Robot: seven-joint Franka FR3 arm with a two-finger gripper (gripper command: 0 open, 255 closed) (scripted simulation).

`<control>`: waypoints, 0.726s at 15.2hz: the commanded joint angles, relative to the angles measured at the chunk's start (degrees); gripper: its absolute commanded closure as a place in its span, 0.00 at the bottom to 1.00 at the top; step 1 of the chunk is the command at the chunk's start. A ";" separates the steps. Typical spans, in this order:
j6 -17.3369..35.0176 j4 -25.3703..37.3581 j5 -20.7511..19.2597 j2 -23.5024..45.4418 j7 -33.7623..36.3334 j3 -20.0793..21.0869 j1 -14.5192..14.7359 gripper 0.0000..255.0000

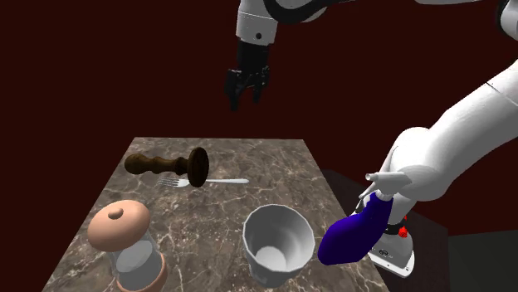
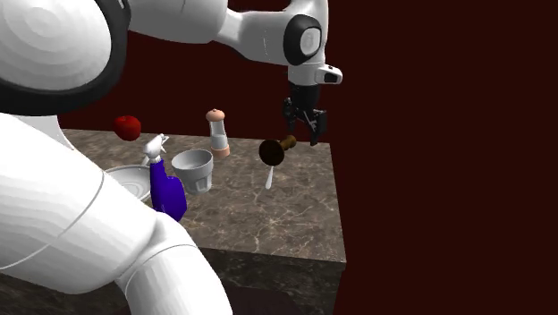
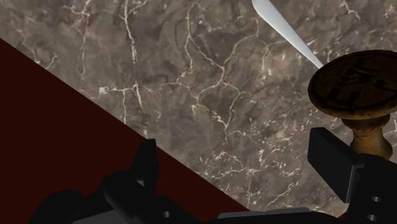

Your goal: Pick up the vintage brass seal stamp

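Note:
The seal stamp (image 1: 170, 165) is dark brown, with a turned handle and a round disc head, and it lies on its side on the marble table (image 1: 274, 178). In the second exterior view the stamp (image 2: 277, 149) rests near the table's far edge. My black gripper (image 1: 246, 95) hangs open in the air above it, up and toward the shoulder view's right. The gripper (image 2: 305, 125) holds nothing. In the wrist view the stamp's head (image 3: 359, 86) sits just beyond the right finger (image 3: 337, 159), and the gripper (image 3: 242, 172) hovers over the table's edge.
A silver fork (image 1: 217, 180) lies next to the stamp's head. A lidded jar (image 1: 124, 240), a grey cup (image 1: 278, 240) and a blue spray bottle (image 1: 357, 232) stand nearer the stand. A red apple (image 2: 127, 126) and a plate (image 2: 125, 183) lie further off.

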 commanded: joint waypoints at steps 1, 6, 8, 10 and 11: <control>1.39 2.07 -0.37 3.79 2.64 2.02 0.44 0.00; 3.55 8.72 -2.89 13.83 9.15 6.23 1.62 0.00; 4.04 11.87 -4.43 18.13 11.87 7.62 2.32 0.00; 4.28 15.34 -6.23 22.58 14.60 8.76 3.25 0.00; 4.29 17.19 -7.20 24.86 15.95 9.23 3.80 0.00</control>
